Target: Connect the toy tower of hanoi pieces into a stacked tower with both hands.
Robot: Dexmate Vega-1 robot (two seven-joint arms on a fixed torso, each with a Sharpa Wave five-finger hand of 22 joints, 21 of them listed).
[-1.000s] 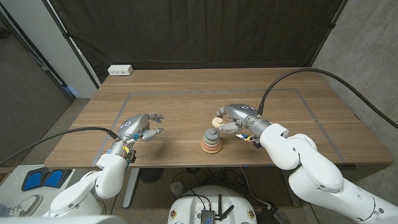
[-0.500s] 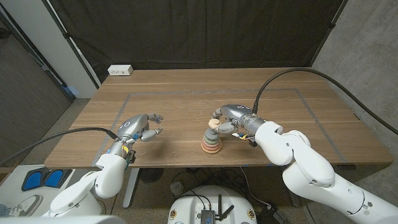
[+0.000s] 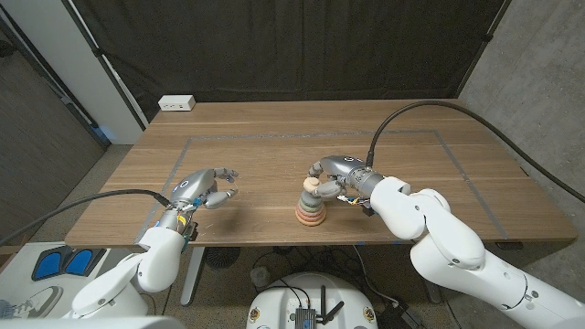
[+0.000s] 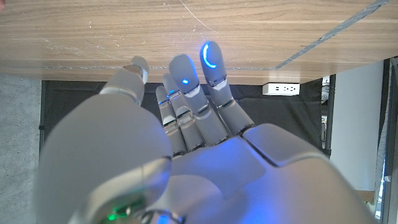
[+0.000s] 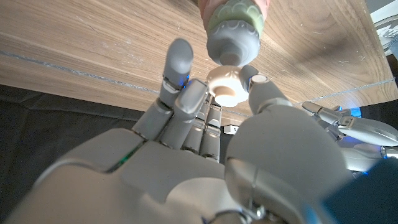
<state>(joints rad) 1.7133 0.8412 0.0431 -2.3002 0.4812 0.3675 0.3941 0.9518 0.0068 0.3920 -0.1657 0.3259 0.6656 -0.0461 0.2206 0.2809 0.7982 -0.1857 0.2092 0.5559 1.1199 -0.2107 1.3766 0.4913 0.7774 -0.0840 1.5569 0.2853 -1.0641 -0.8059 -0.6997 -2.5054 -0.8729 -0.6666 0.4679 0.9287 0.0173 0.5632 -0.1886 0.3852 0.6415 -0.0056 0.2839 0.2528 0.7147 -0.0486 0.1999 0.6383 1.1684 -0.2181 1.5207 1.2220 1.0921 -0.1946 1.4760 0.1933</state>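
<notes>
Cream piece (image 5: pixel 226 85) pinched in right hand (image 5: pixel 205 168)

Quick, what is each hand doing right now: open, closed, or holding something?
Left hand: open, holding nothing, fingers apart above the table.
Right hand: holding the small cream top piece at the top of the stacked tower.

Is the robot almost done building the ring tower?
Nearly. The tower already stands stacked on the table, wide rings at the bottom, narrower ones above. The right hand pinches the small cream top piece just over the tower's tip, so that last piece is yet to be seated and let go. The left hand waits apart, holding nothing.
</notes>
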